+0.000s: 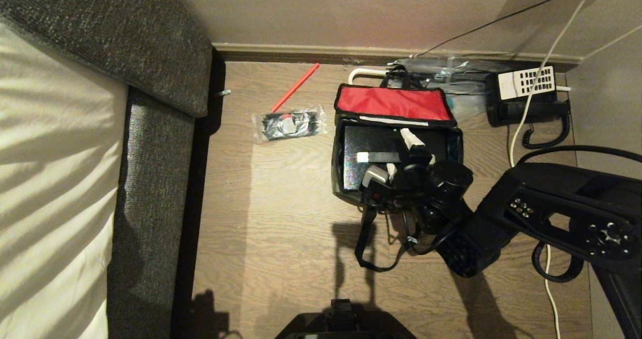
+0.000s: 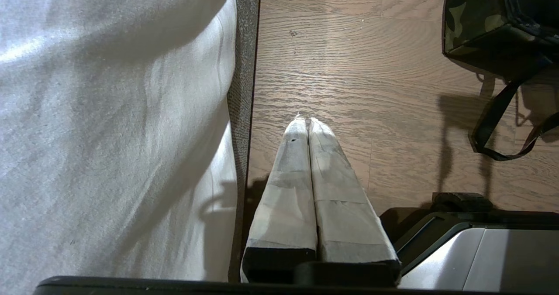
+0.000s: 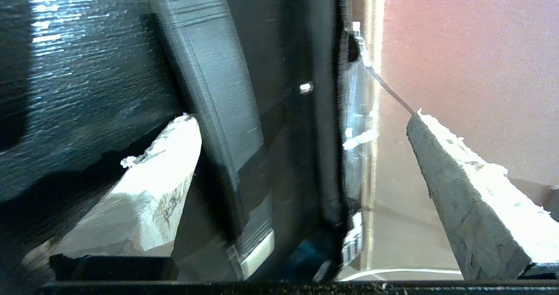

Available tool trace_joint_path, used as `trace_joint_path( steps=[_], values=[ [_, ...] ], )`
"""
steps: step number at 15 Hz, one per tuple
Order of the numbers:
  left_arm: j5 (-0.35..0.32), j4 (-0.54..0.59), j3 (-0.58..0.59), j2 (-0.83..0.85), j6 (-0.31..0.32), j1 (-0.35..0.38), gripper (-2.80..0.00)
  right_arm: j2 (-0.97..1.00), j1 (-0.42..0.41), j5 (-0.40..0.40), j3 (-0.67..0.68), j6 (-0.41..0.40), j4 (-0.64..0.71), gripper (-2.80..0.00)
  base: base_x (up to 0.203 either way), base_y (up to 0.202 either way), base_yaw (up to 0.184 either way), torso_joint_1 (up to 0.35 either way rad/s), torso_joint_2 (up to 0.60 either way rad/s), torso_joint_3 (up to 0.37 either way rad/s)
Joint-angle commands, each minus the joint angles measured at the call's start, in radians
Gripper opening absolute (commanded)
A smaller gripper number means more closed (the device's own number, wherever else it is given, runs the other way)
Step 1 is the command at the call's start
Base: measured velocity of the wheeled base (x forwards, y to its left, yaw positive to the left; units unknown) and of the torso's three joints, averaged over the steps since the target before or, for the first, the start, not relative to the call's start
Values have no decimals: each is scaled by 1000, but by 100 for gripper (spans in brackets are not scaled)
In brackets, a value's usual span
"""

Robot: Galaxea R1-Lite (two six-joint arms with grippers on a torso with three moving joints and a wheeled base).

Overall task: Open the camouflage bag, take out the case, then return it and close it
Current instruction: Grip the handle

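The robot's own dark base (image 1: 346,324) sits nearest the head camera, at the near edge of the wooden floor (image 1: 281,228). To the robot's left runs the bed (image 1: 55,178), pale bedding framed in grey fabric, the largest thing in view.

The camouflage bag (image 1: 396,143) lies on the floor ahead, well apart from the bed. Its lid is thrown back toward the wall, red lining up, so the opening step looks done. The case (image 1: 371,151) lies flat inside the bag, glossy black with its strap handle across the top. Whether it has yet to be lifted out or has already been returned cannot be told from this moment; in either reading, closing the bag is left.

The right tool (image 1: 398,156) reaches down into the open bag with its fingers (image 3: 161,177) spread wide on either side of the case's strap, gripping nothing. The left tool (image 2: 309,127) hangs parked beside the bed, its taped fingers pressed together and empty.

Smaller things lie near the bag: a black telephone (image 1: 526,98) with a white keypad by the wall, a clear packet of black items (image 1: 290,124), and a red pen (image 1: 296,87).

No brand, label or legible writing shows; the keypad markings are too small to read.
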Motion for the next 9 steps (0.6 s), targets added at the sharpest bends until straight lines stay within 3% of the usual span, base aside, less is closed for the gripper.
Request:
trace_joint_path(
  steps=[1,5,9],
  values=[
    [0,-1,2,0,1,0,-280,7,-6,-10,-29,-16,-12,0,0,0,0,0,0,0],
    [0,0,2,0,1,0,-280,15,-6,-74,-38,26,-12,0,0,0,0,0,0,0],
    [0,-1,2,0,1,0,-280,39,-5,-79,-2,41,-12,0,0,0,0,0,0,0]
  ],
)
